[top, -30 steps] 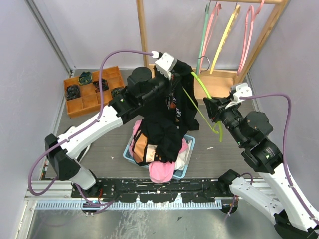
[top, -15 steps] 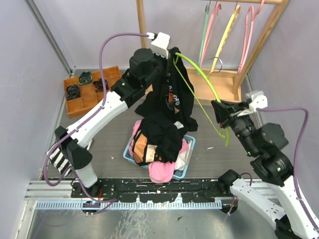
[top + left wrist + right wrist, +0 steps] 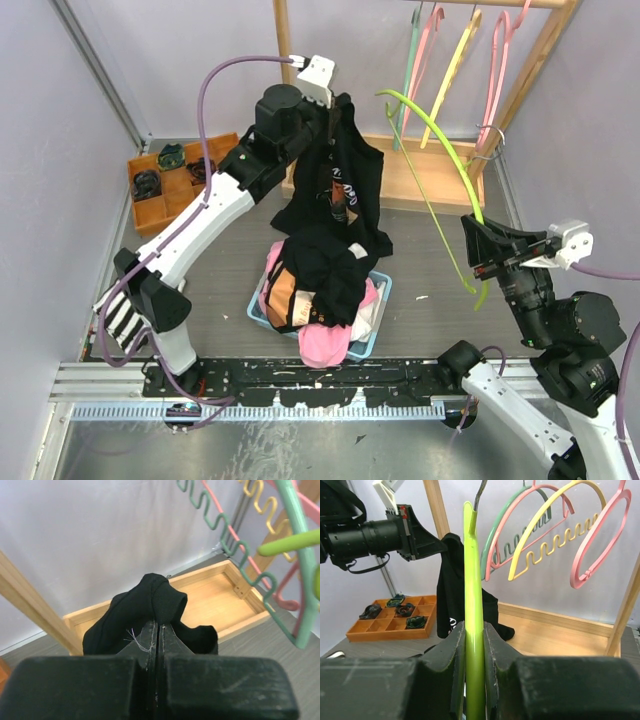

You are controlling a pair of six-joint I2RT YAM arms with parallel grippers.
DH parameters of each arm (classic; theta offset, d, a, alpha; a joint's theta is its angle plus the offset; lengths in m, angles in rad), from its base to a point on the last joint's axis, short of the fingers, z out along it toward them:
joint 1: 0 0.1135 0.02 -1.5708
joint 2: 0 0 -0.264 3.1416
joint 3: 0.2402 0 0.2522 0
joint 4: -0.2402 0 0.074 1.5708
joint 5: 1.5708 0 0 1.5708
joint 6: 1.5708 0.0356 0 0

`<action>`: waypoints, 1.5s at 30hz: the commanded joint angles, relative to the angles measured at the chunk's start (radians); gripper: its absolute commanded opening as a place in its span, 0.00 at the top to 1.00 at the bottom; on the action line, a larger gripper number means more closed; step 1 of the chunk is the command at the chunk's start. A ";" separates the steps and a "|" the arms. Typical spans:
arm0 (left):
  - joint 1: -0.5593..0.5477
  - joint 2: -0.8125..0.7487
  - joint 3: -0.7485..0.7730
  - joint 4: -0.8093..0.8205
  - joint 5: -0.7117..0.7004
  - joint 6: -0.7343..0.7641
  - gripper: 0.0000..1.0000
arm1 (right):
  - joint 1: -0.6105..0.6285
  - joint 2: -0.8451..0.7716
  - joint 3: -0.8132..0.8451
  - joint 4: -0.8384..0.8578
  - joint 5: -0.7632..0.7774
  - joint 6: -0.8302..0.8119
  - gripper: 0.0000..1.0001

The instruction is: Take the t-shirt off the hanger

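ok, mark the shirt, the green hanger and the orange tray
shirt (image 3: pixel 358 165), top view, hanging front panel.
green hanger (image 3: pixel 472 580), right wrist view, straight bar at mid-height.
orange tray (image 3: pixel 162 212), top view, floor of a near compartment.

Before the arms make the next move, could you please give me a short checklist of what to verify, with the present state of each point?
1. Left gripper shut on the t-shirt: ok, cloth is pinched between the fingers.
2. Right gripper shut on the hanger: ok.
3. Hanger out of the t-shirt: ok, the top view shows them apart.
4. T-shirt hem lifted free of the clothes in the basket: cannot tell, they overlap in the top view.
5. Hanger hook apart from the rack: cannot tell, they look close from above.
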 commanded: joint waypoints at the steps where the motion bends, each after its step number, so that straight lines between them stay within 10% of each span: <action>1: -0.001 -0.092 0.024 0.045 0.143 -0.031 1.00 | -0.002 0.006 0.003 0.063 0.033 -0.017 0.99; 45: -0.026 -0.415 0.174 0.219 0.478 -0.291 1.00 | -0.002 0.116 -0.099 0.158 -0.008 0.029 0.99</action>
